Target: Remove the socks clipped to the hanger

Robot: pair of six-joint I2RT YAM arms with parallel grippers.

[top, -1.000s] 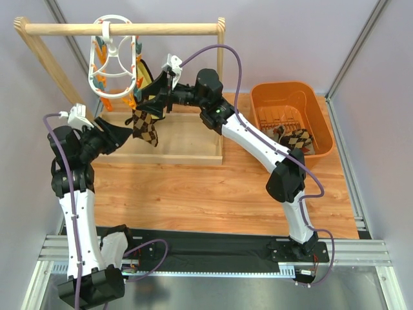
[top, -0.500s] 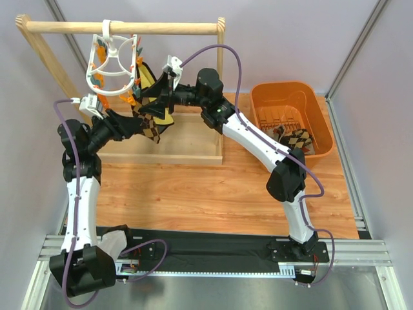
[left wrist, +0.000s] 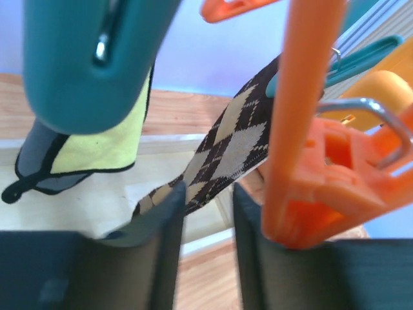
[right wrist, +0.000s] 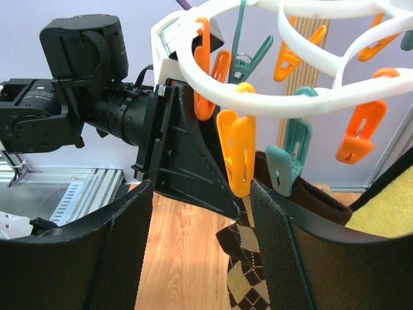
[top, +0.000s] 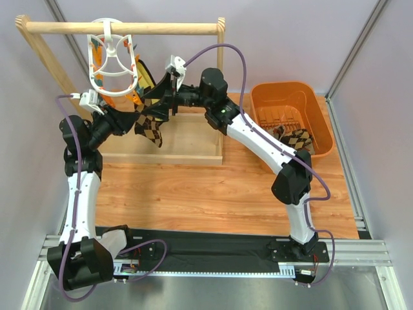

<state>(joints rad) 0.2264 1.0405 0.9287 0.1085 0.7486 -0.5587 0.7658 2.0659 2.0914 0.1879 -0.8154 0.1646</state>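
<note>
The hanger (top: pixel 111 64) is at the desk's (top: pixel 213 194) far-left corner. My right gripper (right wrist: pixel 200 194) gapes around an orange clip (right wrist: pixel 235 152) — but the argyle sock (left wrist: pixel 222 152) seems held by the teal clip (right wrist: pixel 284 169) beside it, so I might squeeze the wrong one. My left gripper (left wrist: pixel 205 194) straddles the sock — can't tell if it's pinching.

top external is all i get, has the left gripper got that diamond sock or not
observer: the left wrist view shows the diamond sock running through the gap between the fingers of the left gripper; can't tell if they pinch it.
operator: and the right one
observer: the right gripper is partly open, with an orange clip and a teal clip hanging between its fingers.
operator: is the sock clipped
observer: yes, that teal clip appears to bite its brown cuff.
</note>
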